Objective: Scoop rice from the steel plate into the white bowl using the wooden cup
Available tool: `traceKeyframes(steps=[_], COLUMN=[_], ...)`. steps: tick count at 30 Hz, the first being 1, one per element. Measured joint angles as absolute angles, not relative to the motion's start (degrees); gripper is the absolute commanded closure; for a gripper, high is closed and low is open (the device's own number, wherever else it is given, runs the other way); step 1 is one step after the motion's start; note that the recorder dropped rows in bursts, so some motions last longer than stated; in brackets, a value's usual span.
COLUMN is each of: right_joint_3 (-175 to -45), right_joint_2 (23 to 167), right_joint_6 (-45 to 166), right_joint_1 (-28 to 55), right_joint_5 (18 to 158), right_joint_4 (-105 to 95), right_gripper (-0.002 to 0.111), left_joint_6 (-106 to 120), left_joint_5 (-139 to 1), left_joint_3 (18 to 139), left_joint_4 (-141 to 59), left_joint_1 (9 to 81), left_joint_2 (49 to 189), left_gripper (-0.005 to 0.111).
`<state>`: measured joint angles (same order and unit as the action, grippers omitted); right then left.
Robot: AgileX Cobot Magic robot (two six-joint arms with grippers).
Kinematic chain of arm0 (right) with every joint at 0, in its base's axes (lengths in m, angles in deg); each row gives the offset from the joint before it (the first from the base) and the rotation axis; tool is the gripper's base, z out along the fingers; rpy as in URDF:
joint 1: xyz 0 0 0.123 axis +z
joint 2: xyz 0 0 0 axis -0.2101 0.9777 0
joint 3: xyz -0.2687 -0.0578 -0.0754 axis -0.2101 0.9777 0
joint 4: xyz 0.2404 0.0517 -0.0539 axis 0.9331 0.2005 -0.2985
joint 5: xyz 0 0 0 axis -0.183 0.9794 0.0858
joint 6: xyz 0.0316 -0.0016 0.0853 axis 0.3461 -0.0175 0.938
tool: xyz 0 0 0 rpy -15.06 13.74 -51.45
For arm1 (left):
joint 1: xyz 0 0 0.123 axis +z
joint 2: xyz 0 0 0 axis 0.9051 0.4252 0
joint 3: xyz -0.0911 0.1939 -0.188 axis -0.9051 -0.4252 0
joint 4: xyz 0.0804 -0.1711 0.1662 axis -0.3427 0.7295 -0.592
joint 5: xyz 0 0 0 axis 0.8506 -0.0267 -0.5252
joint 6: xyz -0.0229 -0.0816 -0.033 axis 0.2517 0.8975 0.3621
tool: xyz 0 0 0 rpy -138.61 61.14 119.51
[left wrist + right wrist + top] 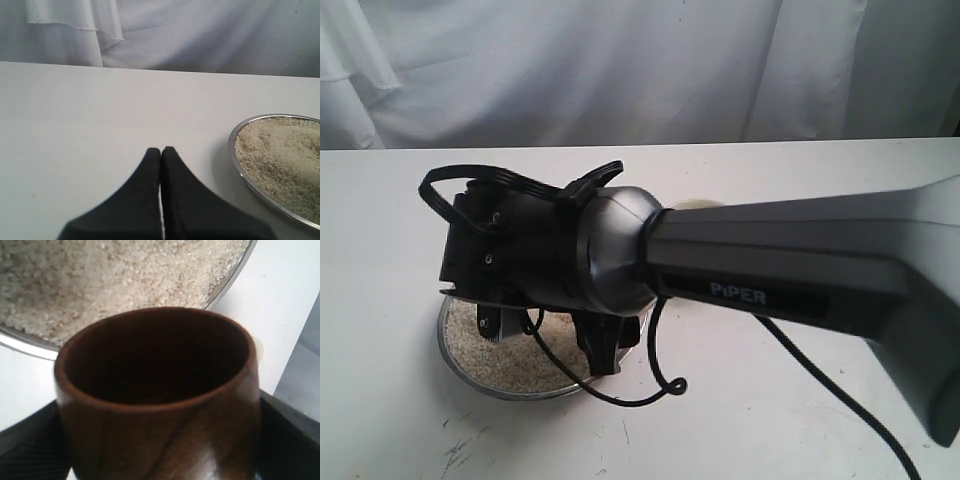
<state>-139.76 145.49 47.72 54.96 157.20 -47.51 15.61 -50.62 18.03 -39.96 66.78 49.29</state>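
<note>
The wooden cup [160,405] sits upright between the black fingers [287,440] of my right gripper [160,445], which is shut on it. Its dark inside holds no rice. Just beyond its rim lies the steel plate [30,346], spread with rice [110,275]. In the exterior view my right arm reaches across over the steel plate [455,360] and the rice [510,362], hiding the cup. A cream sliver of the white bowl [697,204] peeks out behind the arm. My left gripper [161,151] is shut on nothing, high over the table beside the plate [240,170].
A black cable [650,392] loops from the right arm onto the table by the plate's near edge. White cloth [620,70] hangs behind the table's far edge. The white tabletop [740,410] has scuff marks at the front left.
</note>
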Motion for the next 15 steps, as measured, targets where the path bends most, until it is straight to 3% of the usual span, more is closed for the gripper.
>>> traceKeyframes(steps=[15], right_joint_3=[-139.89], right_joint_2=[148.27], right_joint_6=[49.72], right_joint_1=[54.88], right_joint_5=[157.43], right_joint_4=[-53.21], right_gripper=[0.108], left_joint_6=[15.61], left_joint_5=[-50.62], left_joint_3=[18.03], left_joint_4=[-39.96], left_joint_1=[66.78], left_joint_2=[49.29], left_gripper=[0.107])
